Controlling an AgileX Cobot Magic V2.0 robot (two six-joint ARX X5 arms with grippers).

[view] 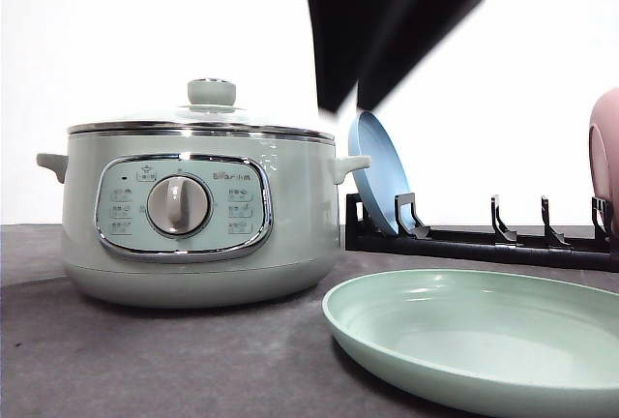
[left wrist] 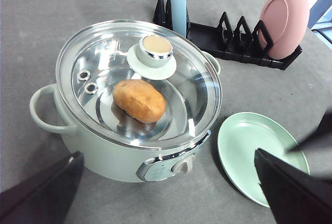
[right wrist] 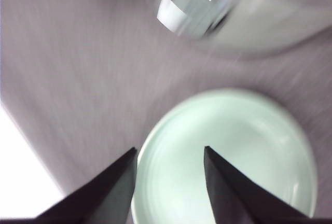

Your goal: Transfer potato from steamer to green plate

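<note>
Table (left wrist: 62,37): grey, carries everything. Steamer (view: 193,215) sits on it w/ glass lid (left wrist: 104,63) on and knob (left wrist: 155,50) up top. From the left wrist view the steamer lies right under and ahead of the left gripper (left wrist: 171,193); its two dark fingers sit wide apart, nothing between them, well above the lid.

Green plate (left wrist: 244,146) rests flat just beside the steamer, bare. Right gripper (right wrist: 171,182) hangs over it w/ fingers parted, holding nothing; that view is blurred, so exact height over the plate can't be told.

Rack (left wrist: 233,47) sits beyond the steamer w/ a blue plate (view: 375,176) and pink dish (left wrist: 282,19) standing in its slots.

Potato (left wrist: 139,100) lies inside the steamer, under the lid, roughly centred below the left gripper.

Risks, as I judge them:
- Lid's on, so potato can't be reached yet. Going straight down would hit glass.
- Knob is small, smooth. An off-centre pinch could let the lid slip and drop onto pot or plate.
- Lid needs a parking spot. The plate is close, so setting it there blocks the target.
- Potato's rounded, matte. A shallow grip may roll it out mid-carry.
- Both arms near same zone, so a clash is poss.
</note>
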